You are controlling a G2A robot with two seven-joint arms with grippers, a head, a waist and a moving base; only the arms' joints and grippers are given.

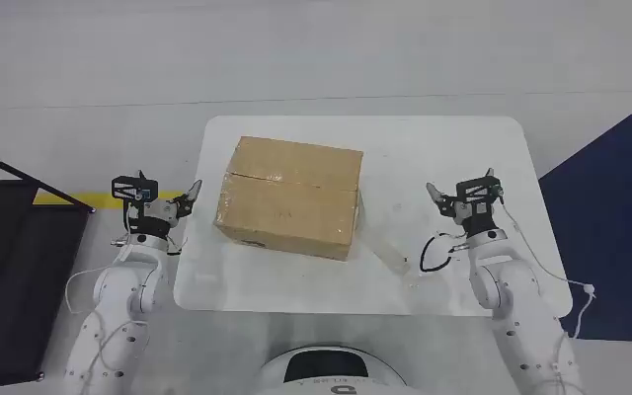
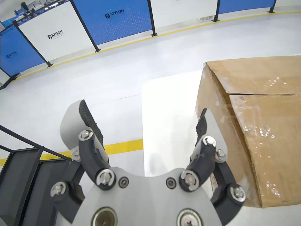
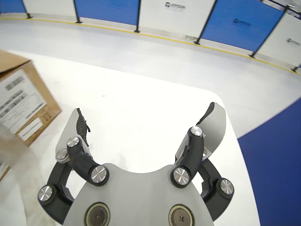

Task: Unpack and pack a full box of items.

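You're working over a pale grey floor (image 1: 296, 49) ringed by blue and white fence panels (image 2: 112, 22). The white rounded table (image 1: 444, 148) looks smooth, so expect sliding. The closed brown cardboard box (image 1: 288, 197), centre frame in the top view, is probably heavy, stiff and tape-slick; take opposite side faces. The left gripper (image 2: 143, 109) and right gripper (image 3: 145, 108) stand open and empty, flanking it.
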